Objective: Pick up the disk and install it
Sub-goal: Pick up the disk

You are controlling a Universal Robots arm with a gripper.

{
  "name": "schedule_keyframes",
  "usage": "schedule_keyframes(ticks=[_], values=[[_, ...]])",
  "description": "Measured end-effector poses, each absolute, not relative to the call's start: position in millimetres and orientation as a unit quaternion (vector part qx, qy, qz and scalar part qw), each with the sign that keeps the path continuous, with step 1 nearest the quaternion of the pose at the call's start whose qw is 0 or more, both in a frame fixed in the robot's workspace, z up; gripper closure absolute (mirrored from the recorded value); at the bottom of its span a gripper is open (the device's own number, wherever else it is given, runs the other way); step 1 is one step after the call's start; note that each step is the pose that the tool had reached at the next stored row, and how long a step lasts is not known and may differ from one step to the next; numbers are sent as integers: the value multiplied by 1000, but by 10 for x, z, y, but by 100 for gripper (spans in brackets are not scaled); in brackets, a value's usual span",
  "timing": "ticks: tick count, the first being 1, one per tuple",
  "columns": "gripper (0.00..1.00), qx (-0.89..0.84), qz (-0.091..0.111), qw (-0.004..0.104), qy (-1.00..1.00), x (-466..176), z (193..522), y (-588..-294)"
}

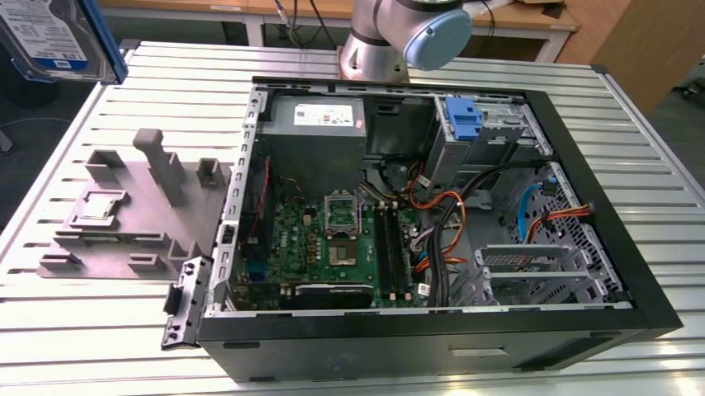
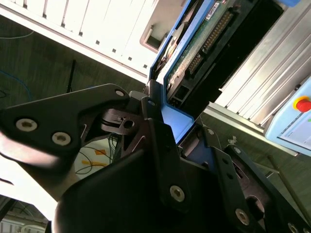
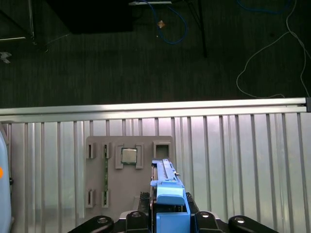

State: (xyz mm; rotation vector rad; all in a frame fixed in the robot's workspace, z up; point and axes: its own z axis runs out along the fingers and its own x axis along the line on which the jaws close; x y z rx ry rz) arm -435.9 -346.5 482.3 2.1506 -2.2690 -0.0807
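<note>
The disk (image 1: 49, 37), a silver drive with a white-and-blue label and blue side rails, hangs in the air at the exterior view's far upper left, above the table's corner. In the first wrist view its blue rail (image 3: 167, 194) stands edge-on between the black fingers of my gripper (image 3: 167, 218). The second wrist view shows the disk's green circuit-board underside (image 2: 204, 39) and blue rail, with my gripper (image 2: 180, 128) shut on it. The arm's base (image 1: 402, 33) stands behind the case.
An open computer case (image 1: 617, 272) lies on the slatted metal table (image 1: 99, 330), with a blue bracket (image 1: 463, 120) in a bay at its far side and a bare metal cage (image 1: 529, 268). A grey fixture plate (image 1: 132, 214) with upright posts lies at the exterior view's left.
</note>
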Motion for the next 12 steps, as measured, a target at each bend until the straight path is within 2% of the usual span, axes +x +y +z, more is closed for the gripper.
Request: schedule_keyframes(ticks=[12], values=[[64,688,-26,7,-725,-4344,4823,-3474]])
